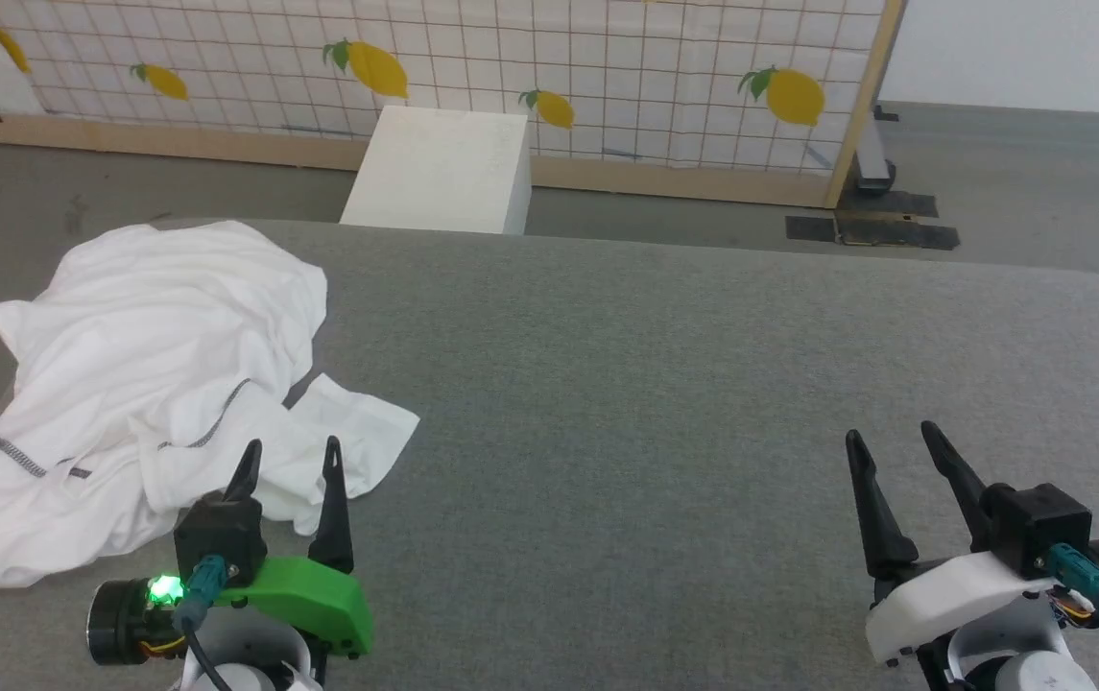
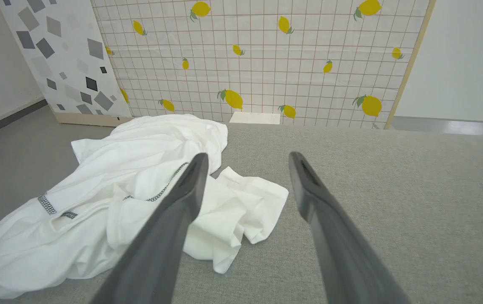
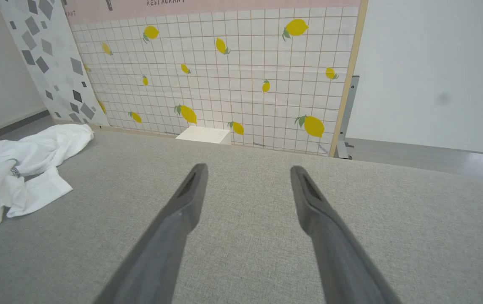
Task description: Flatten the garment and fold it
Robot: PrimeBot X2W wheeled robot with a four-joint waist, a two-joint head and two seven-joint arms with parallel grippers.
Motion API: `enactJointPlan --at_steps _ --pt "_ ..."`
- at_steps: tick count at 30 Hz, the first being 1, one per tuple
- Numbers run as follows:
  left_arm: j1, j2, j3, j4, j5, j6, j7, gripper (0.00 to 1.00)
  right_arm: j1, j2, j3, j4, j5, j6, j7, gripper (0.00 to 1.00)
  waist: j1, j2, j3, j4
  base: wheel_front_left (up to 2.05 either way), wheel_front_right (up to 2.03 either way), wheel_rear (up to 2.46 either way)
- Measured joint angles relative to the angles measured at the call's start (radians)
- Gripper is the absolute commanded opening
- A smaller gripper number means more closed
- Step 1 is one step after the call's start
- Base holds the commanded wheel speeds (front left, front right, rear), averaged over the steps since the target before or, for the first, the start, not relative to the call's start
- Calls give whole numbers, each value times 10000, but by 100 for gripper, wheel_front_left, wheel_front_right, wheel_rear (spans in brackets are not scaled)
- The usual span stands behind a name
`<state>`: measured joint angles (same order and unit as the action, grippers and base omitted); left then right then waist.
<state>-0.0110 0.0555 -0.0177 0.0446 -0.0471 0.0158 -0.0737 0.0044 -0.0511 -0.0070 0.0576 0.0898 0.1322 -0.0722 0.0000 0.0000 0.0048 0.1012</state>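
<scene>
Left gripper (image 1: 292,446) hangs with fingers spread wide and empty, close to the crumpled white shirt (image 1: 146,365). A loose flap lies straight ahead of its tips, and the heap's long axis runs on ahead and to its left across the grey table (image 1: 655,384). The right gripper (image 1: 891,434), also spread and empty, sits well off to the right, so the left arm looks nearer.

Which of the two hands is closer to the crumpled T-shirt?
The left hand, the green-bodied one, is right beside the white T-shirt; the right hand sits far off over the bare grey fabric surface.
</scene>
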Motion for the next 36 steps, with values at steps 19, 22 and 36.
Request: enactJointPlan --at_steps 19,22,36 --pt "2 0 -69 192 -322 119 -407 100 92 0 86 345 481 0 -407 100 0 0 55 1271 0 0 0" --pt "4 0 -81 226 -336 128 -468 100 121 2 94 399 531 0 -443 100 0 0 59 1477 0 0 0" --pt "14 0 -132 391 -495 205 -754 100 160 2 196 631 813 0 -767 100 0 0 108 2314 0 0 0"
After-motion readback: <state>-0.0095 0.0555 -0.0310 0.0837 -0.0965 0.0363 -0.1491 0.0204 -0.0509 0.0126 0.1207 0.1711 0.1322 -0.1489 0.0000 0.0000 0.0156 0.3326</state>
